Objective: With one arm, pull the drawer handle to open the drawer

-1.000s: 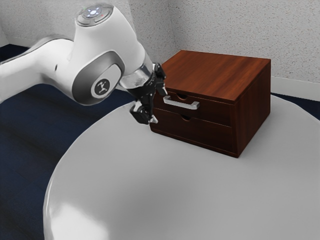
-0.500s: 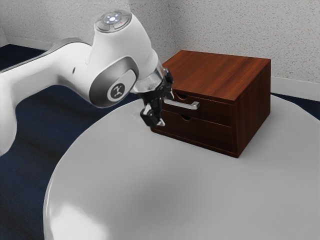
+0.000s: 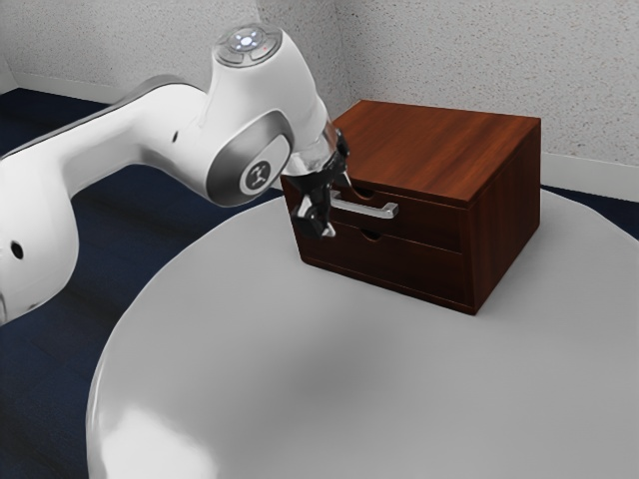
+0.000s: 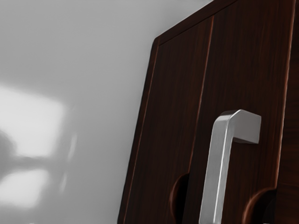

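One spread pincer [image 3: 316, 218]: we hover at the drawer handle [image 3: 363, 209]'s left end, above the worktop [image 3: 349, 389].

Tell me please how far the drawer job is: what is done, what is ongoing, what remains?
Done: the tool is at the end of the handle toward the exterior view's left. In hand: securing the handle; whether it is held I cannot tell. Left: the whole pull, since the upper drawer lies flush in the cabinet front, not yet opened.
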`<action>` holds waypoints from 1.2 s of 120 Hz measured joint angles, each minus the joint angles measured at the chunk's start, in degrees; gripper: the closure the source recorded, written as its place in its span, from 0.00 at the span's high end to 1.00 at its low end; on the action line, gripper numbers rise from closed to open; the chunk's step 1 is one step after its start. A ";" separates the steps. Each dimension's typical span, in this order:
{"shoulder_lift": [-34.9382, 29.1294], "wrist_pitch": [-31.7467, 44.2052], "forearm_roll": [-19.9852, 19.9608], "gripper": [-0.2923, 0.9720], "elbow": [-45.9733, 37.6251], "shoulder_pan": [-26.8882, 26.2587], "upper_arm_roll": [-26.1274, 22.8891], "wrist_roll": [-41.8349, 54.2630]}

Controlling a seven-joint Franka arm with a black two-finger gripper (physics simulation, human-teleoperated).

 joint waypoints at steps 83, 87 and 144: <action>3.66 1.96 0.28 0.63 1.55 0.07 -0.03 1.28; 3.88 2.08 0.28 0.63 1.77 0.06 0.00 1.32; 4.70 3.67 -0.29 0.63 1.54 1.45 0.03 1.68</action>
